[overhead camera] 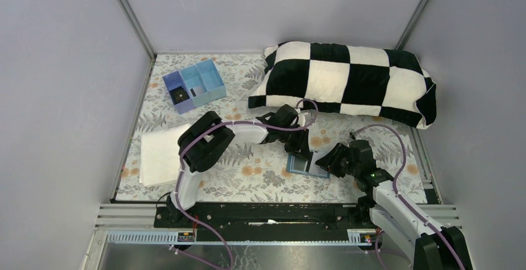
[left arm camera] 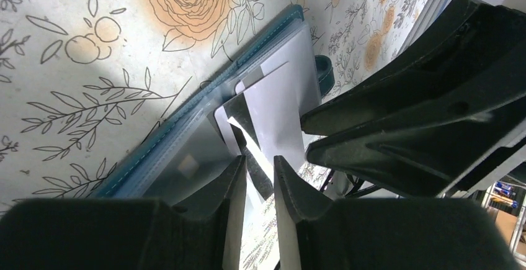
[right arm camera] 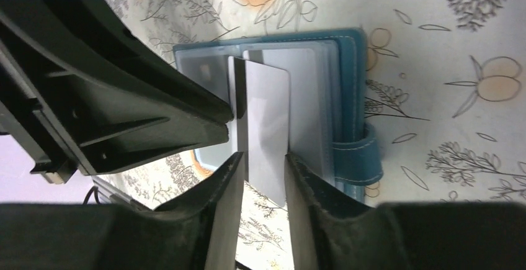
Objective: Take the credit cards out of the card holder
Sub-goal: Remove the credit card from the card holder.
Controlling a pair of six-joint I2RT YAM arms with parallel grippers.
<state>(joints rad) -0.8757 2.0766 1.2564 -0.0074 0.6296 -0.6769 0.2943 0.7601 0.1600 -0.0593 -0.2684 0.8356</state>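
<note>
The light-blue card holder [overhead camera: 298, 168] lies open on the floral cloth, its clear sleeves showing in the left wrist view [left arm camera: 186, 158] and its blue spine in the right wrist view [right arm camera: 353, 96]. A white card with a dark stripe [right arm camera: 267, 115] sticks out of it, tilted up [left arm camera: 273, 108]. My right gripper [right arm camera: 260, 161] has its fingers apart around this card and shows at the holder's right end from above [overhead camera: 327, 161]. My left gripper [left arm camera: 258, 164] is over the holder's left part [overhead camera: 299, 151], jaws narrowly apart around the card's striped edge. More cards sit in the sleeves.
A blue-and-purple compartment tray [overhead camera: 193, 85] stands at the back left. A black-and-white checked pillow [overhead camera: 347, 81] lies along the back right. A folded white cloth [overhead camera: 161, 152] lies at the left by the left arm. Grey walls close in both sides.
</note>
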